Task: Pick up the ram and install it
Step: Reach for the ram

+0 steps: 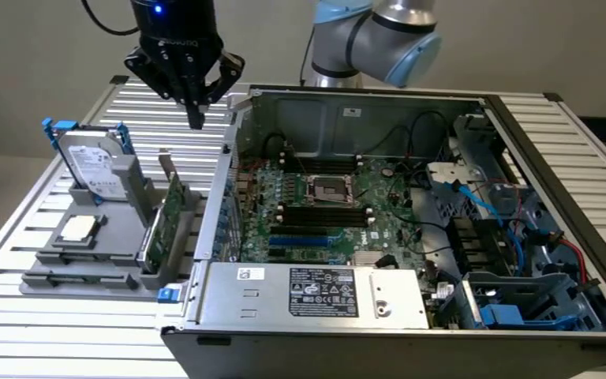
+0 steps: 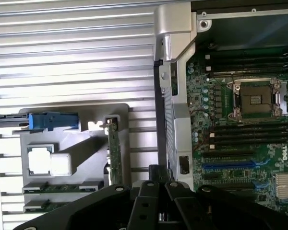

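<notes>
Two ram sticks lie edge-up in the grey holder (image 2: 77, 120): one thin green stick (image 2: 62, 186) and a second (image 2: 44, 207) beside it. My black gripper (image 1: 196, 118) hangs high above the slatted table, over the holder's far end and to the exterior view's left of the open computer case (image 1: 314, 292). Its fingers (image 2: 158, 184) meet at a point with nothing between them. The long black memory slots (image 1: 324, 213) flank the CPU socket (image 1: 331, 188) on the motherboard and look unfilled.
The holder (image 1: 124, 237) also carries an upright hard drive (image 1: 98, 166) with blue rails, a CPU (image 1: 78, 229) and a taller green expansion card (image 1: 166, 221) standing on edge. The case's metal wall (image 1: 218, 205) rises between holder and motherboard. Cables and drive bays crowd the case's right side.
</notes>
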`<state>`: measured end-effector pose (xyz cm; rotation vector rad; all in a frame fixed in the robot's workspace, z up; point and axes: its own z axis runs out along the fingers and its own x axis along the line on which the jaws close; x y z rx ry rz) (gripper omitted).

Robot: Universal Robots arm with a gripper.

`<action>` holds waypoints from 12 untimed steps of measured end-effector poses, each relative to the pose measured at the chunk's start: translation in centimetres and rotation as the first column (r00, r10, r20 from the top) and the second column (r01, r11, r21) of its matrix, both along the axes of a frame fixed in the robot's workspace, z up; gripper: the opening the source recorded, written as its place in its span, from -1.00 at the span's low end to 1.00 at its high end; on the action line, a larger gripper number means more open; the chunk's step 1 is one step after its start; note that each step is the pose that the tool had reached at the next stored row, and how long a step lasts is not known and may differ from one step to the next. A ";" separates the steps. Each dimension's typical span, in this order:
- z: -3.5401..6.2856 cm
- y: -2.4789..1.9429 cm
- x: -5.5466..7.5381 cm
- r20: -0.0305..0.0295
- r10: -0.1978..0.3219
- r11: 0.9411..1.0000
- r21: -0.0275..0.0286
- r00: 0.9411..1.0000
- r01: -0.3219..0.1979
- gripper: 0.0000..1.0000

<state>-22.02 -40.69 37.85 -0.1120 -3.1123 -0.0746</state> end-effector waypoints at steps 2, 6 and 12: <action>-0.20 -0.15 -0.8 0.003 0.000 1.000 0.001 1.000 0.000 -0.79; -0.54 -0.44 -2.1 0.019 0.000 1.000 0.005 1.000 0.000 -0.79; -0.73 -0.94 -4.2 0.037 0.000 1.000 0.011 0.999 0.000 -0.79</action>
